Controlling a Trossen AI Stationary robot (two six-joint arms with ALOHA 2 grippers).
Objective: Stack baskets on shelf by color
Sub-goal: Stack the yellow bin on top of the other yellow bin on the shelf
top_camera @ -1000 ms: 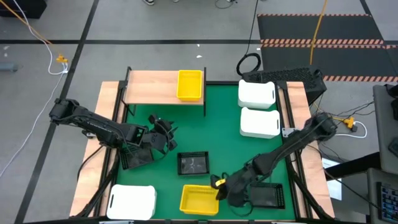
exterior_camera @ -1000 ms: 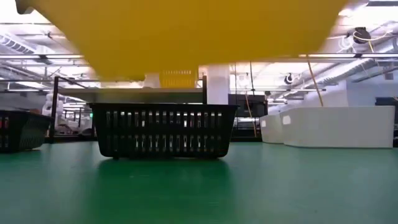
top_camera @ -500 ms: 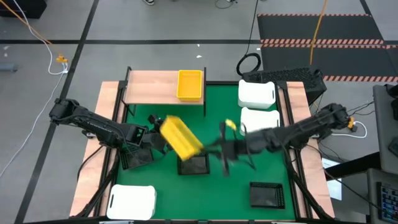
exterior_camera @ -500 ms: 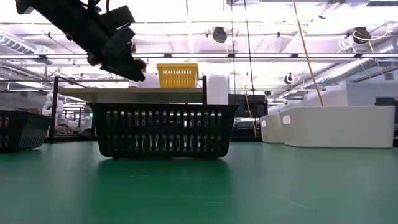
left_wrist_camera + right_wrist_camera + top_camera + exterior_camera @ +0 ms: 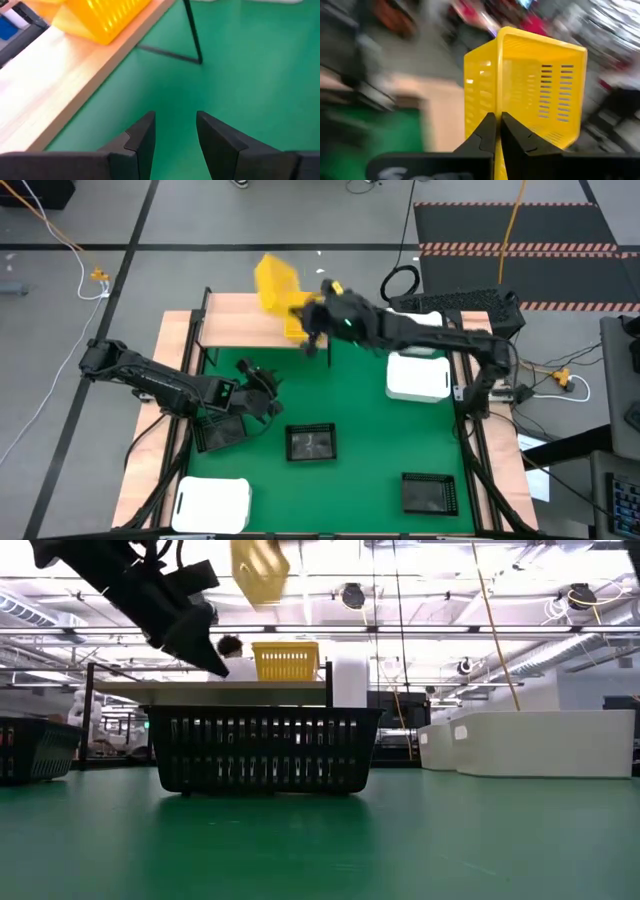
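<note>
My right gripper (image 5: 300, 308) (image 5: 498, 125) is high over the light-wood shelf (image 5: 240, 320), shut on a yellow basket (image 5: 274, 280) (image 5: 258, 568). A second yellow basket (image 5: 286, 661) (image 5: 102, 15) stands on the shelf's right end, mostly hidden under the arm in the high view. My left gripper (image 5: 265, 392) (image 5: 175, 135) is open above the green mat beside a black basket (image 5: 220, 430). Two more black baskets (image 5: 312, 443) (image 5: 430, 492) and three white baskets (image 5: 212, 505) (image 5: 413, 330) (image 5: 418, 377) sit on the mat. My right gripper pinches the yellow basket by an upright edge of its wall (image 5: 496, 107) between the two fingers (image 5: 486, 131). The basket is lifted clear, tilted, above the shelf's top.
The shelf's left and middle part (image 5: 225, 330) is bare wood. The left arm (image 5: 150, 590) hangs over the mat's left side. Thin black shelf legs (image 5: 192, 30) stand at the mat's far edge. Wooden strips (image 5: 495, 450) border the mat.
My right gripper has swung from the table's near edge up and across toward the far edge, carrying the yellow basket. The basket has gone from low over the mat to high over the shelf, tipping on the way.
</note>
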